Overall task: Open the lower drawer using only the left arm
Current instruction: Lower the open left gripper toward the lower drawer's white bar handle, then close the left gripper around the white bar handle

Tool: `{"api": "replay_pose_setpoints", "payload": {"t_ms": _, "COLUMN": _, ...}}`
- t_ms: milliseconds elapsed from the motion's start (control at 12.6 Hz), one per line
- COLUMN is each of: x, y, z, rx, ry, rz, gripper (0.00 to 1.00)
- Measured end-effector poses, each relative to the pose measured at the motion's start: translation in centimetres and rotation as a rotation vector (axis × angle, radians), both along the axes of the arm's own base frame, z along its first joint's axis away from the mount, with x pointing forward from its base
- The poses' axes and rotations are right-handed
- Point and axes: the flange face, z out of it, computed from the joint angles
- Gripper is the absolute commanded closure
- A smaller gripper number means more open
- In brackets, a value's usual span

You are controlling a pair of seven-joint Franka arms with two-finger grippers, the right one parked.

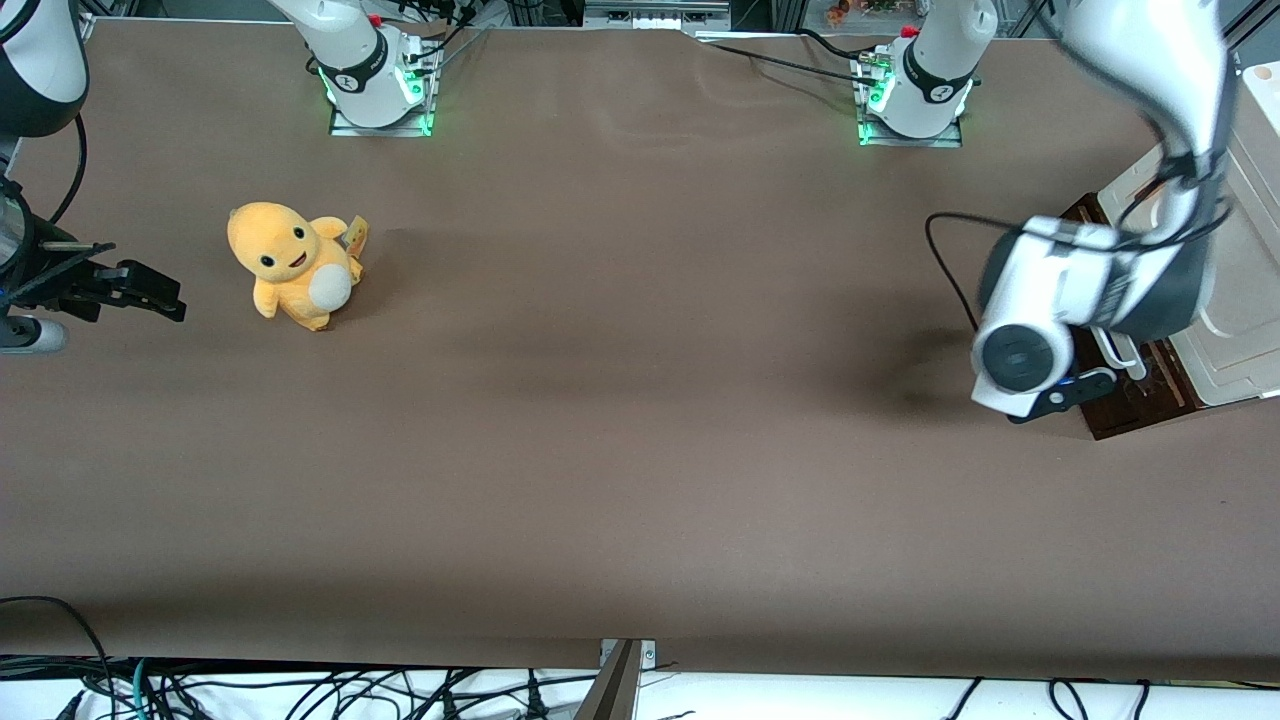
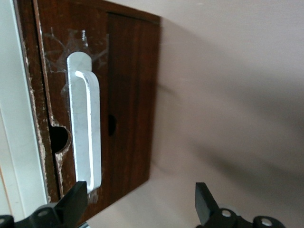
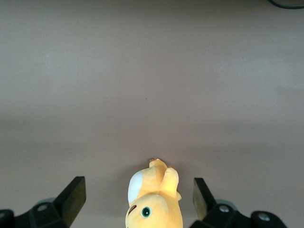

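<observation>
Now claw (image 2: 137, 202) spread, facing lower drawer (image 2: 118, 95) handle (image 2: 85, 128).

Even overhead light leaves soft shadows on the counter (image 1: 620, 400) under the motion-blurred left arm (image 1: 1150, 90), while its gripper (image 2: 137, 209), spread before the glaring handle (image 2: 85, 128), looks soft.

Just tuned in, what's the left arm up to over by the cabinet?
The left arm has brought its gripper up to the lower drawer of the cream cabinet. The fingers are open and hold nothing. One finger sits at the end of the white bar handle; the handle is not yet between them. A yellow plush toy sits toward the parked arm's end of the table.
</observation>
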Motion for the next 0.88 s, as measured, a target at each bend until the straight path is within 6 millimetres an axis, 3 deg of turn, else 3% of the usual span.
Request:
{"api": "replay_pose_setpoints", "payload": {"t_ms": 239, "x": -1.1, "y": 2.1, "z": -5.2, "rx": 0.186, "ry": 0.038, "rz": -0.060, "gripper": 0.00}}
{"api": "replay_pose_setpoints", "payload": {"t_ms": 557, "x": -1.9, "y": 4.5, "z": -7.9, "rx": 0.337, "ry": 0.113, "rz": -0.135, "gripper": 0.00}}
{"api": "replay_pose_setpoints", "payload": {"t_ms": 636, "x": -2.0, "y": 4.7, "z": -8.3, "rx": 0.358, "ry": 0.124, "rz": -0.148, "gripper": 0.04}}
{"api": "replay_pose_setpoints", "payload": {"t_ms": 875, "x": -2.2, "y": 5.4, "z": -9.1, "rx": 0.398, "ry": 0.156, "rz": -0.166, "gripper": 0.67}}
